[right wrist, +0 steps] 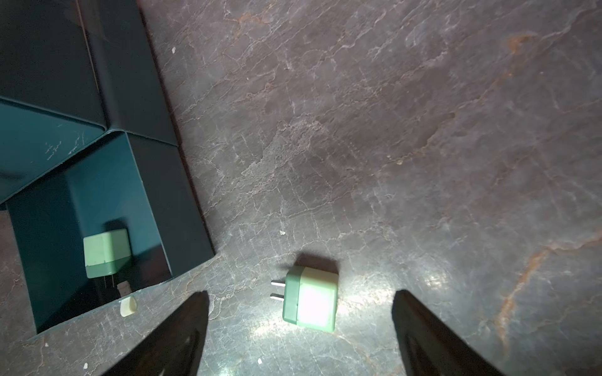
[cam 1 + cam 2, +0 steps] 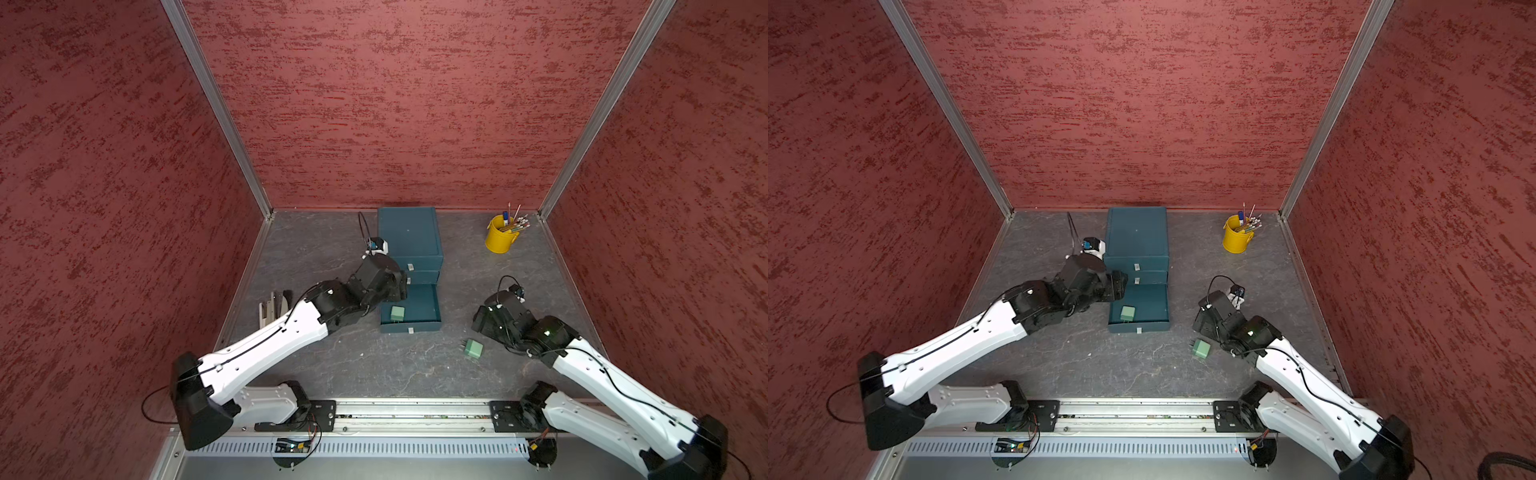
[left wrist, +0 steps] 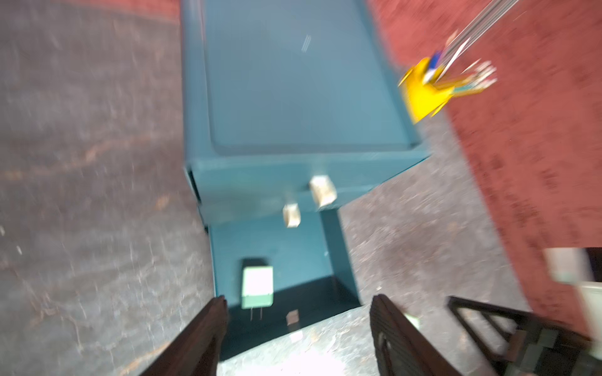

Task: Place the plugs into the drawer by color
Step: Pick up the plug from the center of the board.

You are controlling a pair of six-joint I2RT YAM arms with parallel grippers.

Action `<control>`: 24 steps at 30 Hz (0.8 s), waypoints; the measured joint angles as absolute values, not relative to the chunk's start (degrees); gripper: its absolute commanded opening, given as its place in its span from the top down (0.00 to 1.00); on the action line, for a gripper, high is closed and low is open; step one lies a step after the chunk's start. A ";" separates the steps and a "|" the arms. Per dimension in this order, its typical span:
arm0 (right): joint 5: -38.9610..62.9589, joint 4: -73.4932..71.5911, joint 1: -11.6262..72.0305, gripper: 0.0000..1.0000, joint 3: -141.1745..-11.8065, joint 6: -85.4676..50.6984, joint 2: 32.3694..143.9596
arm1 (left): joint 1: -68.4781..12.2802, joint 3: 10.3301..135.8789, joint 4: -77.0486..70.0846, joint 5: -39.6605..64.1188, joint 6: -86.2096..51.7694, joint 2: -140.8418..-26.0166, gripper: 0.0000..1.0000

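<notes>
The drawer (image 2: 409, 237) is a dark teal chest at the back middle, seen in both top views (image 2: 1137, 232). Its bottom tray (image 2: 422, 301) is pulled out. One sage green plug (image 2: 397, 313) lies inside the tray near its left wall, prongs toward the front (image 3: 257, 283). A second sage green plug (image 2: 473, 348) lies on the table to the right of the tray. My left gripper (image 3: 299, 298) is open and empty, high above the back left part of the tray; its view is blurred. My right gripper (image 1: 301, 293) is open over the second plug (image 1: 311, 299), well above it.
A yellow bucket of pens (image 2: 500, 237) stands at the back right. A rack of flat pale and dark tools (image 2: 274, 307) sits by the left wall. Red walls close in three sides, and the arms' rail (image 2: 411, 415) runs along the front.
</notes>
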State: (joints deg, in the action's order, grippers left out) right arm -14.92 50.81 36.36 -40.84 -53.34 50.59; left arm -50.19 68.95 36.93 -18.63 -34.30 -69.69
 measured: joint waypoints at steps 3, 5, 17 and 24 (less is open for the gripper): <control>-14.22 50.61 36.36 0.08 -40.84 -53.04 50.57 | -46.68 73.93 37.74 -18.70 -30.74 -67.64 0.25; -13.65 50.43 36.36 0.08 -40.84 -52.90 50.54 | -42.24 77.19 38.37 -17.74 -28.75 -67.53 0.24; -10.98 49.21 36.29 0.08 -39.46 -51.94 47.03 | -23.53 87.99 40.40 -6.57 -22.04 -78.43 0.21; -9.91 48.10 36.27 0.08 -37.54 -51.33 47.37 | -22.35 87.64 38.98 -1.67 -22.04 -84.23 0.21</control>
State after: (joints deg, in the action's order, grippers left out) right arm -9.91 48.10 36.27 -37.54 -51.33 47.37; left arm -22.35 87.64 38.98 -1.67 -22.04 -84.23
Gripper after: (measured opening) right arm 0.921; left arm 0.780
